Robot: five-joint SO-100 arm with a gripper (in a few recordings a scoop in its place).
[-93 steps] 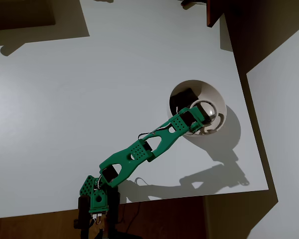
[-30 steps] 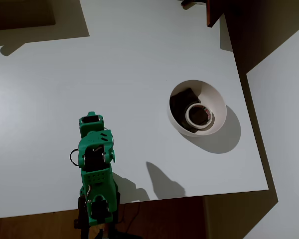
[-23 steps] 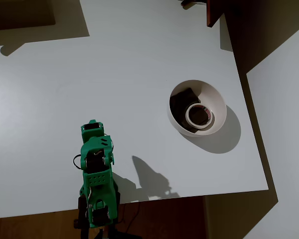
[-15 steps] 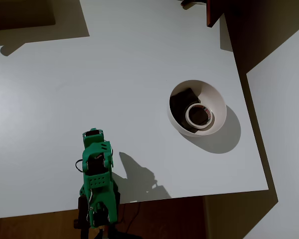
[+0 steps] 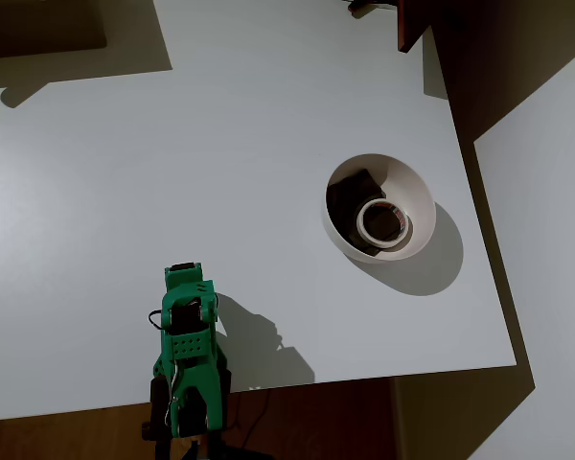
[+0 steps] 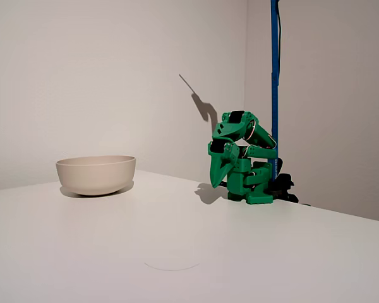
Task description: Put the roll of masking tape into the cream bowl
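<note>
Inside the deep cream-white bowl (image 5: 407, 187) lies the small off-white ring of masking tape (image 5: 380, 220), beside a dark lump (image 5: 349, 195); well apart, the folded green arm's gripper (image 6: 222, 172) points down at the white table (image 5: 220, 153), holding nothing, its jaws seemingly together

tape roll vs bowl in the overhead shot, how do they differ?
Size: the small off-white ring of masking tape is far narrower than the round cream-white bowl.
Shape: the tape is a flat ring with an open hole; the bowl is deep, with a thin rim.
Placement: the tape lies inside the bowl beside a dark lump; the bowl stands on the white table.
Shared: both are pale and round.
</note>
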